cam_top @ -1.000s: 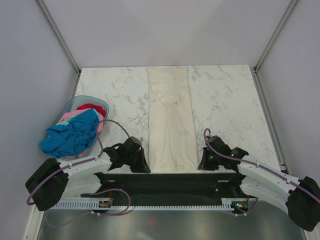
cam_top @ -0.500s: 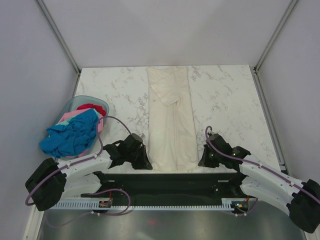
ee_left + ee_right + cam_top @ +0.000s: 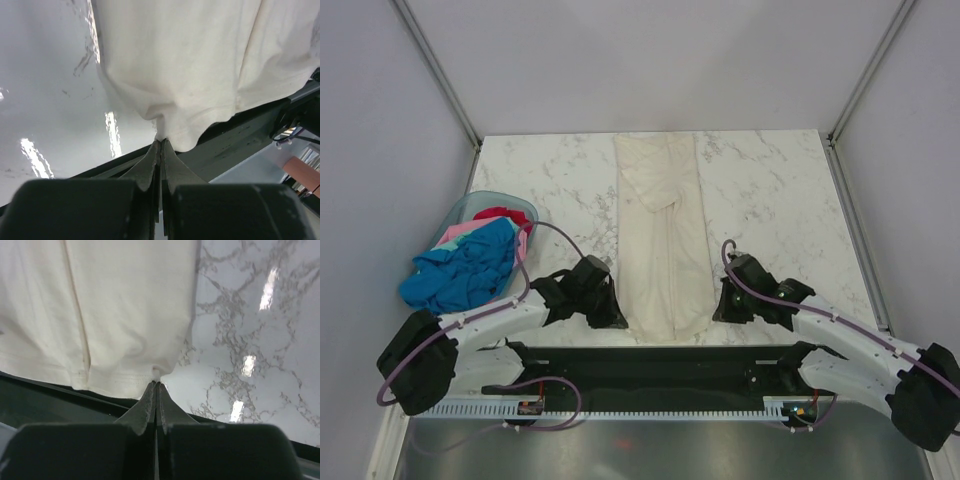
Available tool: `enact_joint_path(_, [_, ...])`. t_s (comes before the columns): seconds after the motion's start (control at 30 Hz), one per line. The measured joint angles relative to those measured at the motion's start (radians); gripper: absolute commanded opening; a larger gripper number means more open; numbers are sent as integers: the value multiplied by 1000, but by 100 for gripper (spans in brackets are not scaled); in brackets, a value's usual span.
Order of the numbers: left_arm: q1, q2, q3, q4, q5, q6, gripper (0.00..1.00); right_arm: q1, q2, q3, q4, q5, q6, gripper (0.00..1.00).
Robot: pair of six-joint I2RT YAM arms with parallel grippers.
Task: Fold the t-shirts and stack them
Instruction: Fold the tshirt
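A cream-white t-shirt [image 3: 665, 225] lies as a long narrow strip down the middle of the marble table [image 3: 770, 190], its sides folded in. My left gripper [image 3: 617, 320] is shut on the strip's near left corner, and the cloth [image 3: 190, 65] puckers at its tips [image 3: 160, 141]. My right gripper [image 3: 718, 312] is shut on the near right corner, where the hem [image 3: 115, 315] bunches at its tips [image 3: 156, 382]. The near hem is lifted a little off the table. Other t-shirts, blue [image 3: 460, 270], pink and red, are heaped in the basket.
A pale blue plastic basket [image 3: 470, 205] stands at the table's left side beside my left arm. The dark frame rail [image 3: 660, 365] of the arm bases runs along the near edge. Grey walls close in the table on three sides.
Both grippers have moved a little away from the near edge and inward, drawing the t-shirt's near hem up and back. The near end of the strip now looks narrower and bunched.
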Motion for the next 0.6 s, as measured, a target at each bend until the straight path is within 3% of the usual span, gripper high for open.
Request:
enact_joint_path(0.37, [159,259,255,-18,-1,103,2,-13,356,336,50,82,-196,0])
enact_joint_path(0.6, [256,441,430,-33,11,168,2,-101,562,523,72,76,-311,0])
